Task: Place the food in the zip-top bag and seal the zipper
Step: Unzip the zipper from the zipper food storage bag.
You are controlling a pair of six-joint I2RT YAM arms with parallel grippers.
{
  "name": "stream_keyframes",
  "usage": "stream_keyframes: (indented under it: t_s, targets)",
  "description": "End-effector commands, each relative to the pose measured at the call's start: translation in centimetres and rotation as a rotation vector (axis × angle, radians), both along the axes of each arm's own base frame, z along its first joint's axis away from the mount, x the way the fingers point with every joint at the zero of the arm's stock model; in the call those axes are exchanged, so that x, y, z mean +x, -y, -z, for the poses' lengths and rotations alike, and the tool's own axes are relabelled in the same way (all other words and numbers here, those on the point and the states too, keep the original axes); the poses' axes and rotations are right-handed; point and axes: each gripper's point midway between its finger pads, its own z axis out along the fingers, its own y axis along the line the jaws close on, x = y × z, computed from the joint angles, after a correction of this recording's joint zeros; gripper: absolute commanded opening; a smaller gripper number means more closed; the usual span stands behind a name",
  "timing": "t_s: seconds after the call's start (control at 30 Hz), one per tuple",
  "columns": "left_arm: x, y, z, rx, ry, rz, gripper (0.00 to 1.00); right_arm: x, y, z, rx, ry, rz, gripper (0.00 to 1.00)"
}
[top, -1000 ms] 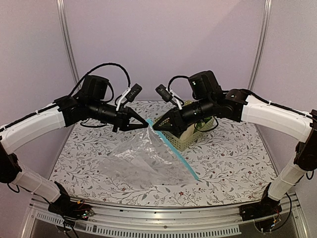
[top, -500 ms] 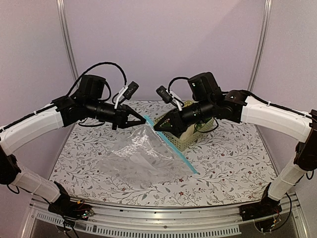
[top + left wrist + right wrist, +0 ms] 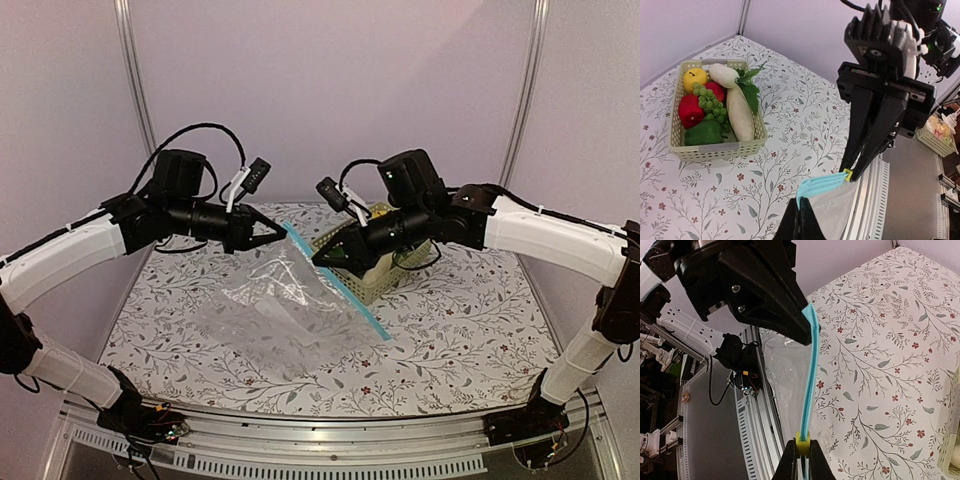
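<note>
**A see-through bag held up by its blue edge, with toy food in a basket**

The bag is clear, floppy and crinkly. Its low part rests on the counter and its top edge is lifted. The zipper is a thin light-blue strip that slants from high at the back down toward the front. The left pincer pinches its high end, and the right pincer pinches it just beside that, at a small yellow slider. The food lies in a pale green basket: a yellow apple, two red pieces, green grapes, green leaves, a dark green piece and a long white radish.
</note>
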Motion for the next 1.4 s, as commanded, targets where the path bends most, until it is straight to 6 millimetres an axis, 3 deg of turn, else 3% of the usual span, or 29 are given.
stream_keyframes:
  t_s: [0.0, 0.43, 1.37]
  targets:
    - [2.6, -1.9, -0.3, 0.005, 0.038, -0.131, 0.00, -0.9, 0.6, 2.6, -0.075, -0.053, -0.011, 0.00]
    - [4.5, -3.9, 0.0, 0.033, 0.048, -0.244, 0.00, -0.9, 0.7, 3.7, -0.099, -0.063, -0.003, 0.00]
    - [5.9, -6.6, -0.8, 0.032, 0.079, -0.350, 0.00, -1.0, 0.9, 5.1, -0.135, -0.081, 0.007, 0.00]
